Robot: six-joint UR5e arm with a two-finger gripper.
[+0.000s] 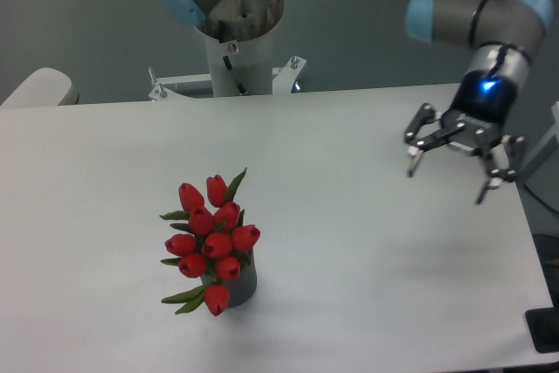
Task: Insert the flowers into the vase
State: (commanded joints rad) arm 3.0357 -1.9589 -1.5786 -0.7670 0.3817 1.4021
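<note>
Hanging above the right edge of the table (367,137), the gripper (446,177) has its two fingers spread wide apart, with nothing between them. Its fingertips point downward and toward the camera, and none of them touches the tabletop. A blue light glows on the wrist just above the fingers, and the grey arm with pale blue joint caps rises from there to the top right corner of the view.

Well away from the gripper, off to its left and nearer the front edge of the table, stand the flowers (210,238). They are a tight bunch of red closed buds with narrow green leaves poking out at the top, the left side and the bottom. The bunch sits in the vase (243,286), a small dark grey cylinder that stands upright on the tabletop. Only the lower right part of the vase shows, since the buds spread wider than it and cover its rim from this angle.

Behind the flowers, at the far edge of the table and far to the gripper's left, stands the white robot base (234,37).
</note>
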